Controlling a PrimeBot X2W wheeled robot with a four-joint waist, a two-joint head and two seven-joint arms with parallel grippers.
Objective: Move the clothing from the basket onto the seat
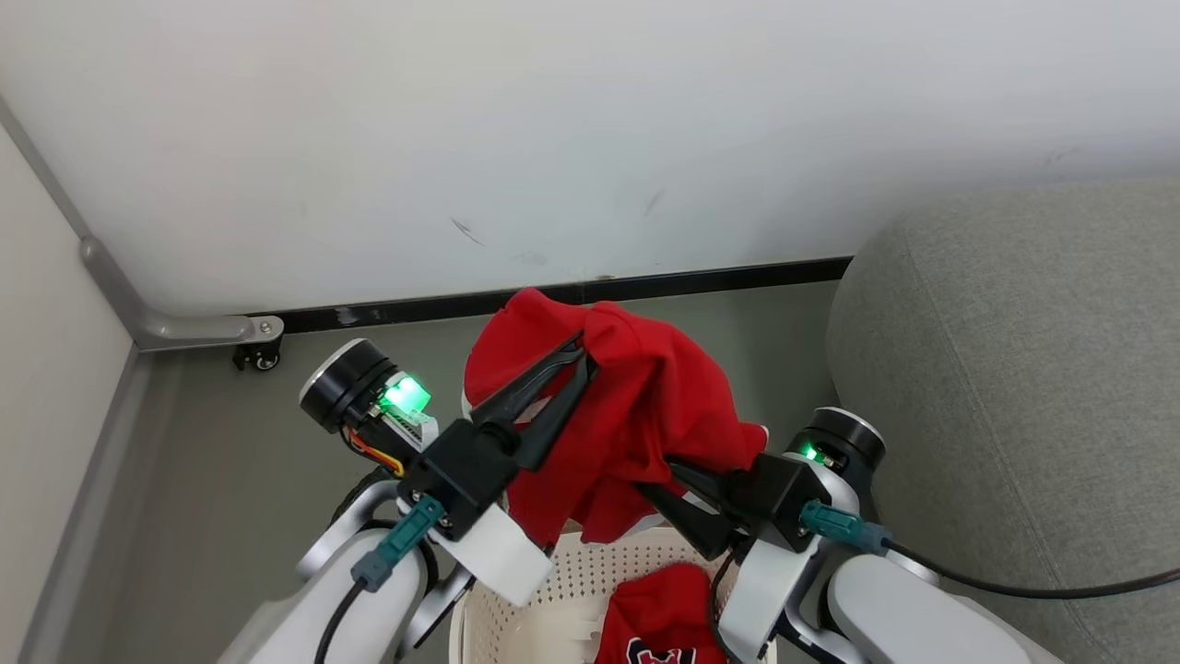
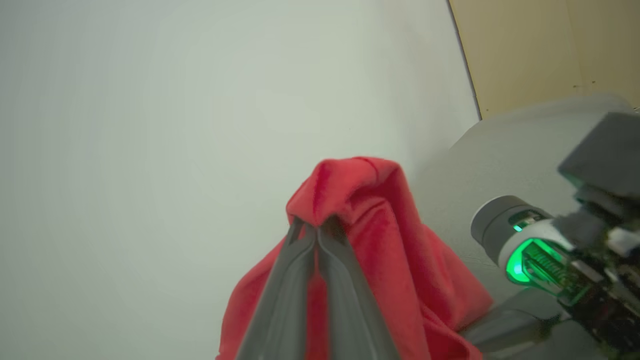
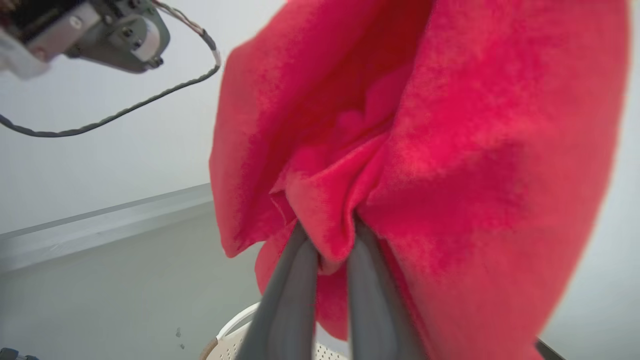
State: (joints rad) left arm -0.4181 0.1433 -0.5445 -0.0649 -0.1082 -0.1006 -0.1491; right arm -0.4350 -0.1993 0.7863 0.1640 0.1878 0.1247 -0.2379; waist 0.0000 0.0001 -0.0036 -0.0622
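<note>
red garment [image 1: 645,406] aloft, jersey [image 1: 659,618] in basket [image 1: 581,576]

A home-like corner staged in a bare test room: a light-grey upholstered sofa [image 1: 1014,369] and a cream laundry basket [image 1: 572,590] stand on a smooth grey floor [image 1: 230,480] by a plain white wall [image 1: 553,138] with dark skirting [image 1: 553,293]; at the left, a pale partition [image 1: 46,369] rides on a caster [image 1: 263,355]

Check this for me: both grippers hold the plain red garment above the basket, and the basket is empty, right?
Not empty: the head view shows the red jersey lying in the basket. The rest stands: left gripper and right gripper both hold the plain red garment above it.
</note>
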